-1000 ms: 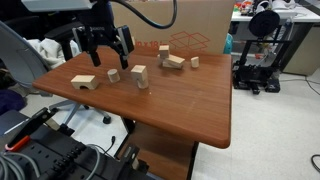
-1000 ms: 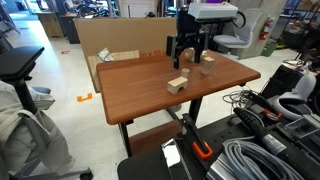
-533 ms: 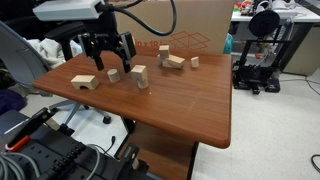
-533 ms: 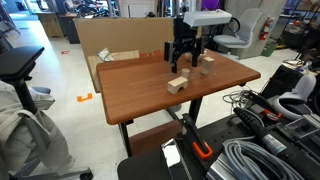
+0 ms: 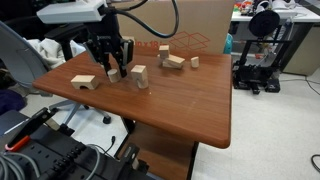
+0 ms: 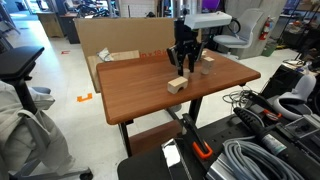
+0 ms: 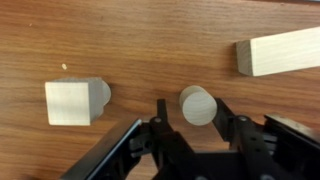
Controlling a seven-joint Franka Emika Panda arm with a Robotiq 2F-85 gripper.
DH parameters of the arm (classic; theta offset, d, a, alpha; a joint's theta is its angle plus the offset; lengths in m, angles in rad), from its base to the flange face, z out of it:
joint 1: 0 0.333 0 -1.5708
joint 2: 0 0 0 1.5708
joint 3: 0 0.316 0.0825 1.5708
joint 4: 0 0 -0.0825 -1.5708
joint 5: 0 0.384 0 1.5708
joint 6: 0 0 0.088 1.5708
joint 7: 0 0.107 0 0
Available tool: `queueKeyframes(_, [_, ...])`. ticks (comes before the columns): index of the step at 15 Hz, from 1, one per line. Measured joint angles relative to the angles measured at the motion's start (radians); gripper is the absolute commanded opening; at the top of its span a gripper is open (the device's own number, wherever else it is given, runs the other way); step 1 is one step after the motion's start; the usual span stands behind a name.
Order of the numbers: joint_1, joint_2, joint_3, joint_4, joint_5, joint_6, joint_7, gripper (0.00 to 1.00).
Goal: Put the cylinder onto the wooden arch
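In the wrist view the cylinder [image 7: 198, 105], a short round peg of pale wood, stands on end on the brown table. My gripper [image 7: 191, 118] reaches down around it. The right finger [image 7: 224, 112] is at its side and a thin gap remains at the left finger [image 7: 160, 115], so the jaws stand narrowed but open. The wooden arch [image 5: 83, 82], low with a rounded cutout, rests near the table's corner, a short way from the gripper [image 5: 113, 68]. In an exterior view the arch [image 6: 177, 85] lies in front of the gripper [image 6: 182, 66]. The cylinder shows between the fingers in both exterior views.
A taller upright wooden block [image 5: 138, 75] stands beside the gripper, seen from above as a square block [image 7: 75, 102]. A long block [image 7: 280, 50] lies further off. More wooden pieces [image 5: 175, 62] sit toward the back, before a cardboard box [image 5: 190, 30]. The table edge [image 5: 150, 125] is near.
The gripper has come down over the cylinder and its jaws have narrowed from wide open to close around it. The blocks have not moved.
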Motion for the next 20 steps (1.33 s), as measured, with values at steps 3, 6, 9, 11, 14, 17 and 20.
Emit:
queueKeyframes(3, [-0.001, -0.003, 0.002, -0.001, 0.012, -0.005, 0.0, 0.08])
queueKeyframes(6, [-0.004, -0.026, 0.008, -0.009, 0.049, -0.03, -0.003, 0.08])
queueKeyframes(9, [-0.004, -0.08, 0.017, -0.029, 0.071, -0.043, -0.002, 0.08])
queueKeyframes(11, [-0.004, -0.13, 0.025, -0.059, 0.082, -0.043, -0.002, 0.08])
queueKeyframes(14, [-0.002, -0.206, 0.038, -0.115, 0.089, -0.043, -0.002, 0.08])
queueKeyframes(17, [-0.001, -0.254, 0.051, -0.167, 0.091, -0.043, -0.002, 0.08])
queueKeyframes(20, [0.0, -0.264, 0.064, -0.194, 0.092, -0.042, -0.002, 0.08])
